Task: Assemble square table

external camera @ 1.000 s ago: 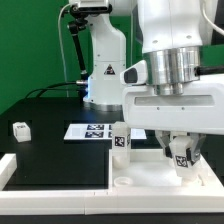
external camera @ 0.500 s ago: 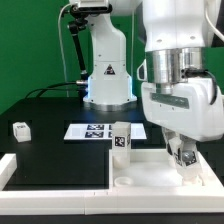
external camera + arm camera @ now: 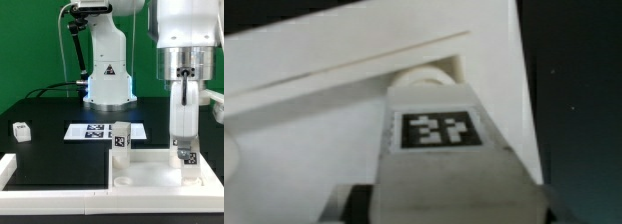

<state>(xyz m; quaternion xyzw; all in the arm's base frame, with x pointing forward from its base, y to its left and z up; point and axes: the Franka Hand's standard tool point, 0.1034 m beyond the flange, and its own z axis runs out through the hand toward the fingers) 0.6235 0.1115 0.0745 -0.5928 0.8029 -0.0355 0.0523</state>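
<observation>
white square top (image 3: 148,168), tagged leg (image 3: 186,160) at corner

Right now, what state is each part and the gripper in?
tabletop: flat, rim up.
held leg: upright, lower end at a tabletop corner; seating unclear.
gripper: shut on the held leg.
standing leg: upright at another tabletop corner.
loose leg: alone on the black mat.

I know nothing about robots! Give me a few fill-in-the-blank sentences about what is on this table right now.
1. The gripper grips one leg at the square top, whose colour is ___.
2. A second leg stands ___ at that top's rim.
3. A third leg sits apart on the black table, at the exterior view's ___.

Missing words: white; upright; left.
</observation>
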